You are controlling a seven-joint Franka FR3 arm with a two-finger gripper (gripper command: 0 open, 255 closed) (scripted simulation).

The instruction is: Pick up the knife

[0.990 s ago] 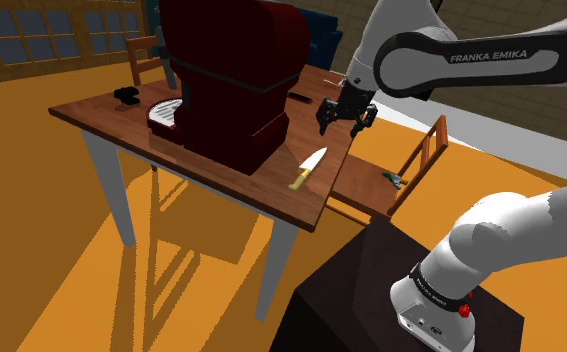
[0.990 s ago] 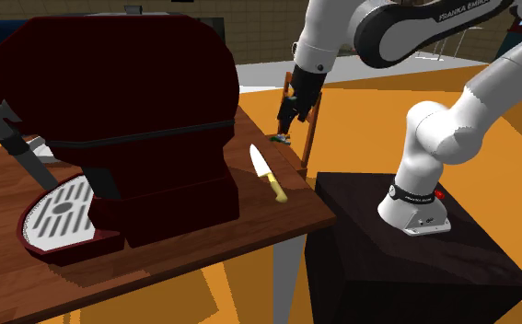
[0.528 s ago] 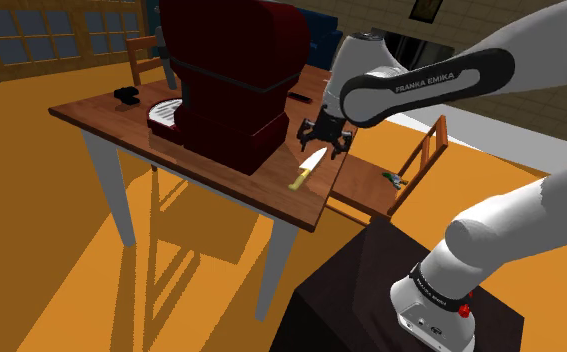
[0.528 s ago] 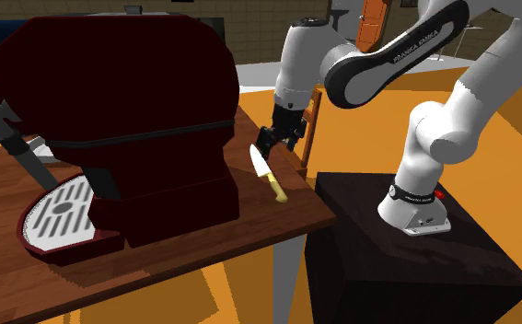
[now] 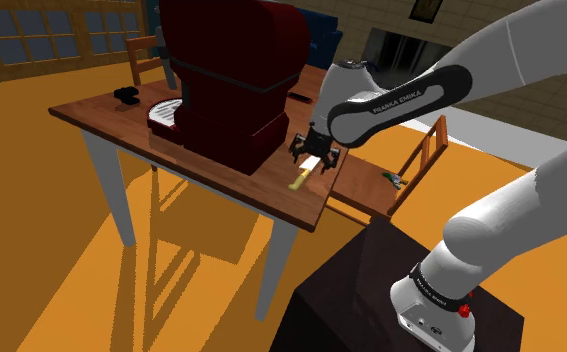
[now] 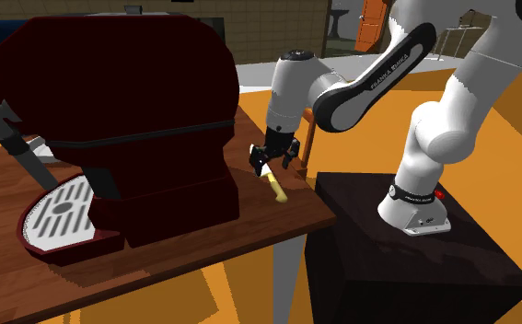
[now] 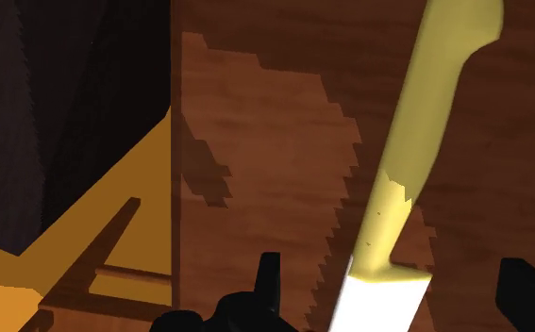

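Observation:
The knife lies flat on the wooden table (image 5: 101, 115) near its corner by the stand. It has a yellow handle (image 5: 297, 181) (image 6: 278, 190) (image 7: 426, 141) and a white blade (image 7: 378, 307) (image 6: 258, 157). My gripper (image 5: 311, 155) (image 6: 270, 156) (image 7: 397, 292) hangs low right over the blade's root. It is open. In the wrist view its black fingers (image 7: 267, 283) stand on either side of the blade, just behind the handle, without touching it. Only the tip of the blade is hidden under the hand in the shoulder view.
A big dark red appliance (image 5: 236, 75) (image 6: 130, 110) stands close beside the knife, with a grey grille (image 6: 61, 210) at its base. A wooden chair (image 5: 416, 160) stands past the table's edge. The black stand (image 6: 415, 253) is below the arm's base.
The arm has swung down and in from above the table's far edge. The open gripper has dropped from well above the knife to just over its blade.

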